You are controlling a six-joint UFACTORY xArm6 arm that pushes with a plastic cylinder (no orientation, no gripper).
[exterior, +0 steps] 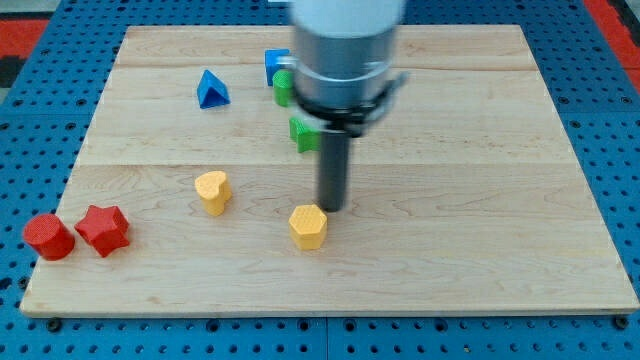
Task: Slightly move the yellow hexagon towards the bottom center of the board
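- A pale wooden board (480,250) fills most of the view, lying on a blue pegboard surface (620,120).
- The arm's grey cylinder (345,50) drops from the view's top; it carries a rod, not a claw, so nothing is grasped.
- Its tip (331,207) sits just above and right of the yellow hexagon (309,227), near the bottom centre.
- A yellow heart-like block (212,191) lies to the left.
- A red cylinder (48,237) and red star (103,230) touch at the lower left.
- A blue triangle (211,90), a blue block (275,65) and two green blocks (304,133) (284,88) sit near the top.
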